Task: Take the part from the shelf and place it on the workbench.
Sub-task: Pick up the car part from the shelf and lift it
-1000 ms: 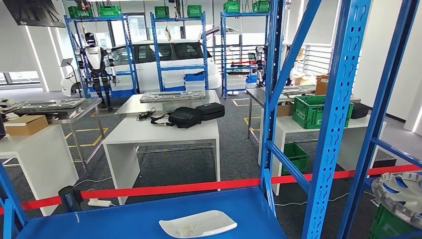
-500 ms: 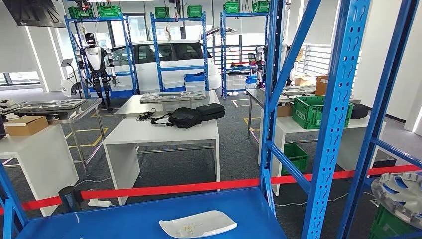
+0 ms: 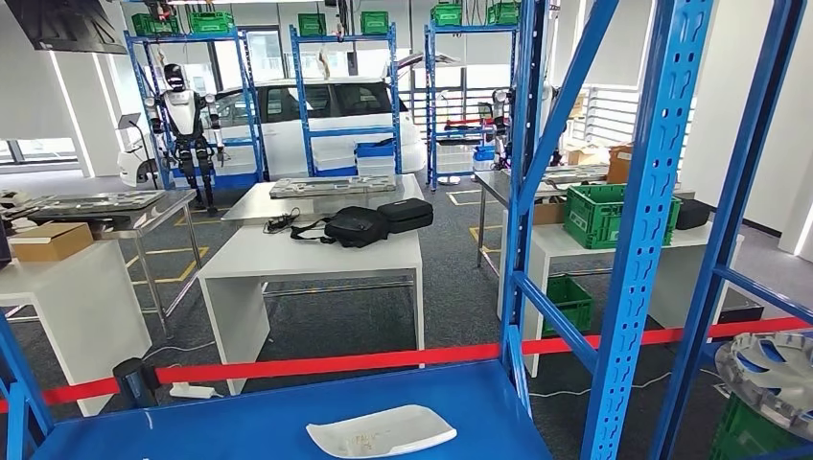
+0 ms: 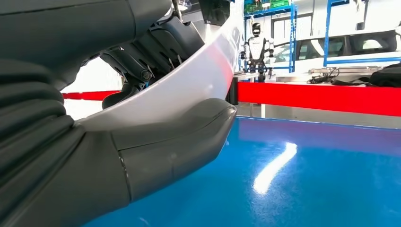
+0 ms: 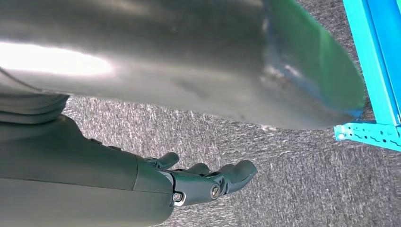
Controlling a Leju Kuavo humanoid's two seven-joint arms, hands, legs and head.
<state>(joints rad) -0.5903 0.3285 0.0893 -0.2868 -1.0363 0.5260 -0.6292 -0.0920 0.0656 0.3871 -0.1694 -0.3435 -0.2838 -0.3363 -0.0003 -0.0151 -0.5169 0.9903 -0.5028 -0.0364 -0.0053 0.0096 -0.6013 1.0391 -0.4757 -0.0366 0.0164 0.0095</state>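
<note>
Two white parts (image 3: 381, 429), two hands.

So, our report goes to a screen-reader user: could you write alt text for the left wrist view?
The left hand grips a white curved part, thumb beneath and dark fingers above, just over the glossy blue shelf. Beyond runs a red barrier tape, with a humanoid robot and a white car behind.

Head view high over blue shelf (image 3: 288, 417); left wrist view skimming it (image 4: 307, 179).
</note>
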